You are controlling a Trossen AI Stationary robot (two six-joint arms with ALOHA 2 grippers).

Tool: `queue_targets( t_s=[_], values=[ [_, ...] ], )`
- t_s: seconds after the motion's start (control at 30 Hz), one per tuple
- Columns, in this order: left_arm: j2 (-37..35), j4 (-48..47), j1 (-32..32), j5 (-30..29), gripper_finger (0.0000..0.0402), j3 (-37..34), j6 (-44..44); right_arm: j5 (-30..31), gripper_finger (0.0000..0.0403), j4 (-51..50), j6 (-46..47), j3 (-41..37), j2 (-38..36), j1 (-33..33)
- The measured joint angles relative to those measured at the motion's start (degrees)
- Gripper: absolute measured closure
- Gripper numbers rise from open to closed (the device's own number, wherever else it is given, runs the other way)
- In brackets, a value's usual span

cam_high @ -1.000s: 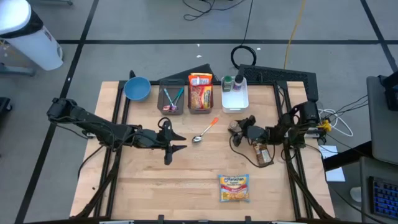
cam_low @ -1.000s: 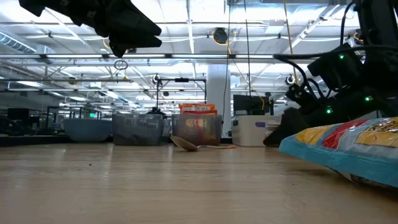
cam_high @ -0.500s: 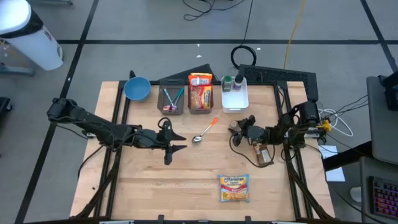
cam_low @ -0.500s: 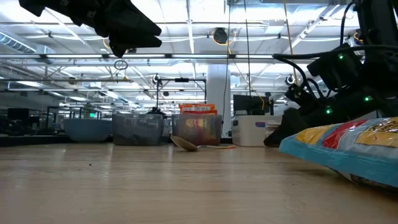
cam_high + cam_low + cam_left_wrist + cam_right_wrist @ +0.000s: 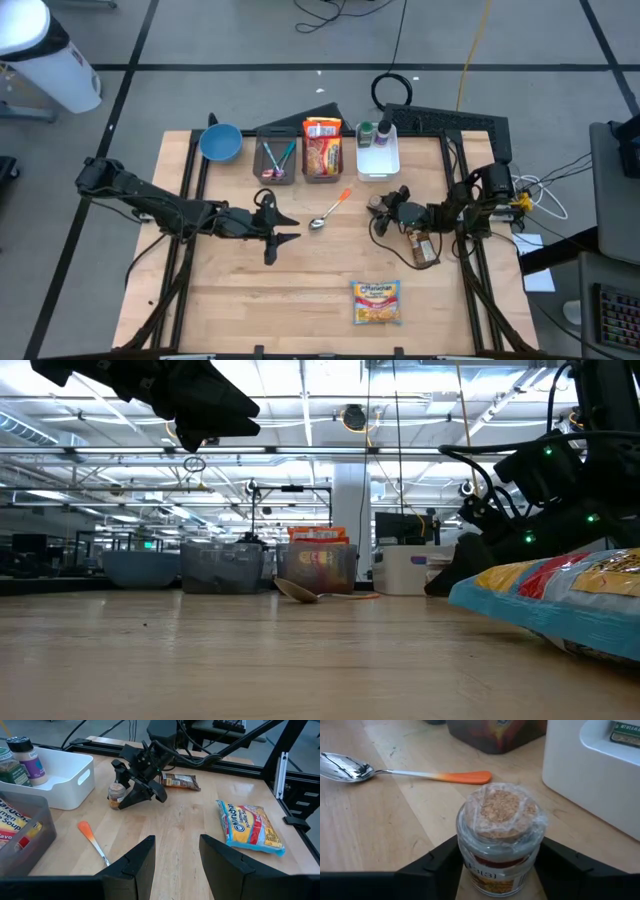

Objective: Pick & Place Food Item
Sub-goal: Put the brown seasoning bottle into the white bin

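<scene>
Past my left tool (image 5: 176, 862), fingers parted, I see the right tool (image 5: 131, 787) around a small jar (image 5: 116, 795), the orange-handled spoon (image 5: 93, 843) nearer.

Your right gripper (image 5: 383, 208) is down at the table with its fingers astride a small jar; your left arm waits over mid-table.

Your right arm reaches in low from the table's right edge, wrist stretched toward the centre, and its two dark fingers (image 5: 431, 864) stand on either side of the cork-topped spice jar (image 5: 500, 844), close against its glass. Your left arm extends from the left edge toward the middle, raised above the wood, its gripper (image 5: 283, 228) parted with a clear gap between the fingers (image 5: 134, 865), nothing between them.
</scene>
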Motion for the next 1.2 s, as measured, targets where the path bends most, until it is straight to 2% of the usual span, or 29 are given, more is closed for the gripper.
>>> queue_targets(
  t_s=[0.17, 0.4, 0.63, 0.8, 0.93, 1.2],
  values=[
    [0.0, 0.0, 0.0, 0.0, 0.0243, 0.0, -0.1, 0.0, 0.0212, 0.0, 0.0, 0.0, 0.0, 0.0],
    [0.0, 0.0, 0.0, 0.0, 0.0243, 0.0, -0.1, -0.6, 0.0213, 0.2, 0.0, 0.0, 0.0, 0.0],
    [0.0, 0.0, 0.6, -0.2, 0.0243, 0.0, 0.1, -10.5, 0.0214, 3.9, -1.1, 2.3, -0.4, 0.0],
    [0.0, -0.5, 3.0, -0.1, 0.0243, 0.0, -1.6, -21.1, 0.0214, 2.3, -2.0, 8.5, -0.4, 0.3],
    [0.0, -1.5, 4.7, -0.1, 0.0243, 0.0, -1.4, -26.9, 0.0214, -2.8, -4.1, 15.0, -0.4, 1.7],
    [0.0, -1.5, 6.3, 1.1, 0.0243, 0.0, -0.4, -30.1, 0.0214, -12.7, -11.0, 26.5, -0.4, 5.0]
  ],
)
